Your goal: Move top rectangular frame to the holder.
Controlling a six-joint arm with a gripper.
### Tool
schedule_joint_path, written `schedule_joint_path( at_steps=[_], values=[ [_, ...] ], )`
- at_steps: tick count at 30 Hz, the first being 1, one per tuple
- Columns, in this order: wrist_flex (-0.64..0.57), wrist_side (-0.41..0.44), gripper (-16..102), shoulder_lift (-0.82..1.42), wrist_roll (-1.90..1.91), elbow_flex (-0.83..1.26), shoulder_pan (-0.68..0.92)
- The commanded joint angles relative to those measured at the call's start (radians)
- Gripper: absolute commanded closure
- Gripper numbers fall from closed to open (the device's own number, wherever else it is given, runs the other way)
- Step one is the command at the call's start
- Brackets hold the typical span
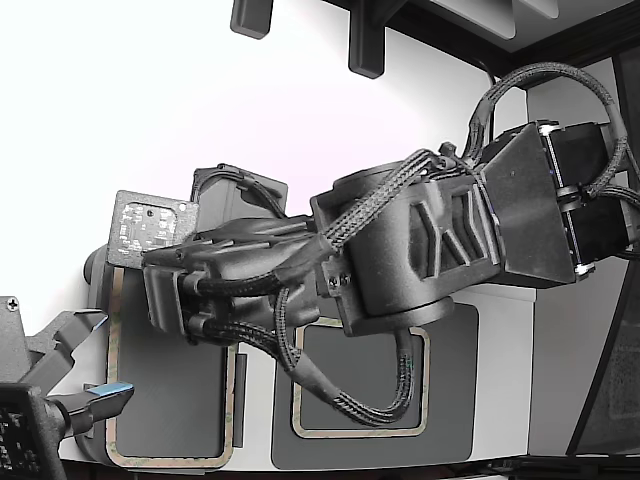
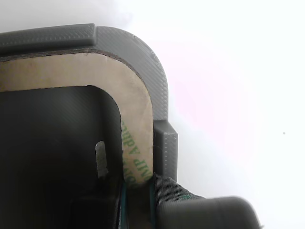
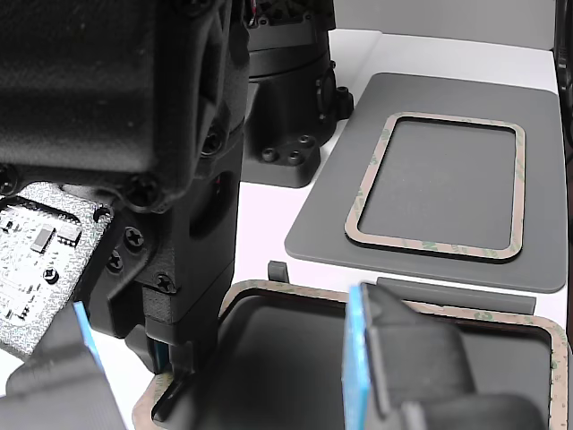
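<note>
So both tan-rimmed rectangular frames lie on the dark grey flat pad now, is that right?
Not quite. Only one tan-rimmed rectangular frame lies on the dark grey flat pad. The other tan-rimmed frame sits in the light grey plastic holder, as the wrist view shows.

A thin tan rectangular frame (image 2: 138,119) with faint green printing lay inside the light grey ribbed plastic holder (image 2: 143,52), its rounded corner nested against the holder's raised corner wall. A dark, blurred gripper finger (image 2: 209,212) touched the frame's edge.
</note>
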Motion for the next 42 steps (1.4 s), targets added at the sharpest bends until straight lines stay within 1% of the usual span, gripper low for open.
schedule_joint_path(
  at_steps=[1,25,26,27,28,30,31,32,33,36,39,42],
  values=[
    [-0.002,0.002,97,0.028,0.002,-0.015,-0.012],
    [0.003,0.011,97,0.026,0.012,-0.015,-0.012],
    [0.003,0.009,93,0.028,0.011,-0.017,-0.012],
    [0.005,0.008,86,0.028,0.005,-0.017,-0.012],
    [0.005,0.005,74,0.028,-0.002,-0.018,-0.012],
    [0.006,0.002,36,0.028,-0.006,-0.018,-0.012],
    [0.006,0.000,9,0.028,-0.006,-0.018,-0.012],
    [0.006,0.000,-12,0.028,-0.005,-0.018,-0.012],
    [0.006,0.000,-14,0.028,-0.006,-0.020,-0.011],
    [0.006,0.003,-14,0.031,-0.008,-0.032,-0.008],
    [0.000,0.012,-14,0.080,0.054,-0.018,-0.006],
    [-0.011,0.051,-14,0.172,0.186,0.021,-0.005]
  ],
)
